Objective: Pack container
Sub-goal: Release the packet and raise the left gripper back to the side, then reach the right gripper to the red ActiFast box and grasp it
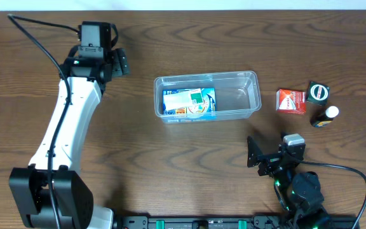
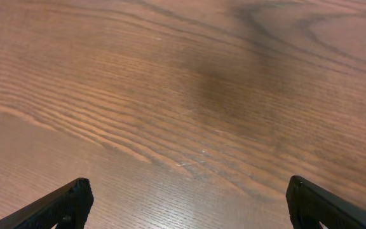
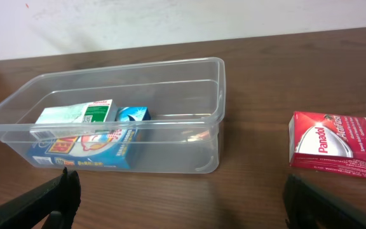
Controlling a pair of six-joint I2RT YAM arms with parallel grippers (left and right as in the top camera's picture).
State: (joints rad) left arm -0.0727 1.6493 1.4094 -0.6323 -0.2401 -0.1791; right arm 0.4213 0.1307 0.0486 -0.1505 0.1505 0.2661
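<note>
Close to the near edge of the table [image 1: 170, 178], toward its right side, sits the right gripper [image 3: 183, 213]. Its own camera cuts most of it off. Only its two black fingers [image 3: 49, 202] poke in at the bottom corners, spread wide apart, with nothing between them. Past it, in the middle of the table, lies the container [image 1: 241, 95], a clear plastic tub. Its left half holds a flat blue box [image 3: 84, 151] with a green and white box [image 3: 75, 113] on it. The words are blurry through the plastic. From above the boxes run together, but the right wrist view shows both. Near the tub, not touching it, toward the right edge, is a red Panadol box [image 3: 338, 146]. Next come a little dark bottle with a white cap [image 1: 326, 116] and a dark green square box with a round white logo, which only the overhead view shows clearly. Near the far left corner is the left gripper [image 2: 183, 213]. Its camera sees only bare wood and its two finger tips [image 2: 56, 207], spread wide and empty.
</note>
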